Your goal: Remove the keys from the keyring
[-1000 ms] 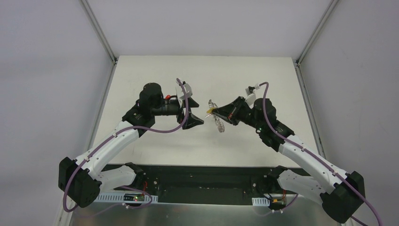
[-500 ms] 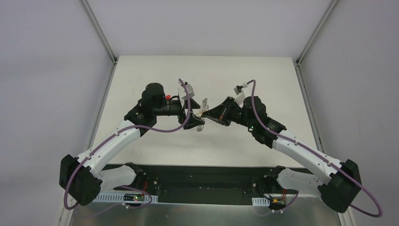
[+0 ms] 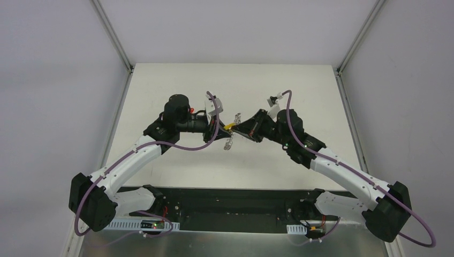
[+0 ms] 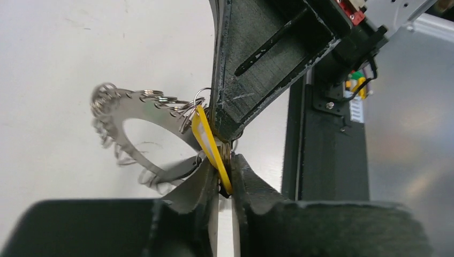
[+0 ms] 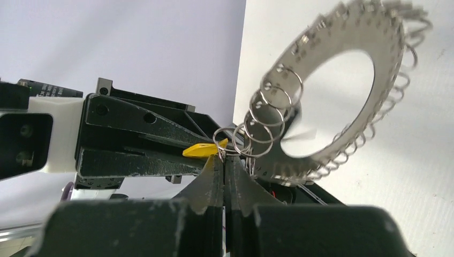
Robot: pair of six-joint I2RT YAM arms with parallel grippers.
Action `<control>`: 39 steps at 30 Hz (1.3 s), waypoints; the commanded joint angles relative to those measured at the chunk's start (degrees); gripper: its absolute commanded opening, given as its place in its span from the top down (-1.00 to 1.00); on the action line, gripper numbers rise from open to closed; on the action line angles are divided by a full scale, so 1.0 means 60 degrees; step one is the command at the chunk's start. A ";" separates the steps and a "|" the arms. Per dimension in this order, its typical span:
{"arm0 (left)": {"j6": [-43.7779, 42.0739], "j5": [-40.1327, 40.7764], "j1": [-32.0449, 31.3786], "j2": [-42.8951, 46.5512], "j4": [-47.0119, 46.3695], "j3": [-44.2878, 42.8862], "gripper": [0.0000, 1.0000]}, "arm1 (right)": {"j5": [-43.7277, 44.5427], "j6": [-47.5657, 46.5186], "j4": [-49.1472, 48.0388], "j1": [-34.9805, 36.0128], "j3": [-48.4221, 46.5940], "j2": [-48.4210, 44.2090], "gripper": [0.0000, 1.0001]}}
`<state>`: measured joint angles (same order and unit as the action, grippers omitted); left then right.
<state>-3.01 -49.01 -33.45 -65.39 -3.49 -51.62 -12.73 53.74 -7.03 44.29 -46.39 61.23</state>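
Left gripper (image 4: 225, 165): pinches the yellow key tag (image 4: 206, 139), frame centre.
Right gripper (image 5: 224, 161): pressed together on the keyring (image 5: 385, 75) edge, upper centre.

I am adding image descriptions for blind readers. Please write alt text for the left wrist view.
The left end effector pinches a yellow tag attached to a metal ring edged with wire loops. The right end effector meets it from above, and the ring sticks out leftward over a white table.
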 commanded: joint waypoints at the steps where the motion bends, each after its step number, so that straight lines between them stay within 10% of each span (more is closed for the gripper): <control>1: -0.0520 -0.0606 -0.0079 0.0052 -0.0188 -0.0247 0.97 | -0.0071 -0.0042 -0.0667 0.0067 -0.0567 -0.0340 1.00; 21: -0.0703 -0.0685 -0.0079 0.0372 -0.0166 -0.0231 1.00 | 0.0618 -0.1421 0.0338 0.0065 0.0284 -0.1639 0.02; 39: -0.0889 -0.2524 -0.0488 0.0390 -0.0195 -0.0374 1.00 | -0.1869 -1.0495 0.1415 0.0060 0.1387 -0.3373 -0.36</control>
<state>-6.00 -59.55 -35.70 -64.95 -2.20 -51.62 -15.57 4.08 1.72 44.56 -38.39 39.68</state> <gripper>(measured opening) 0.064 0.677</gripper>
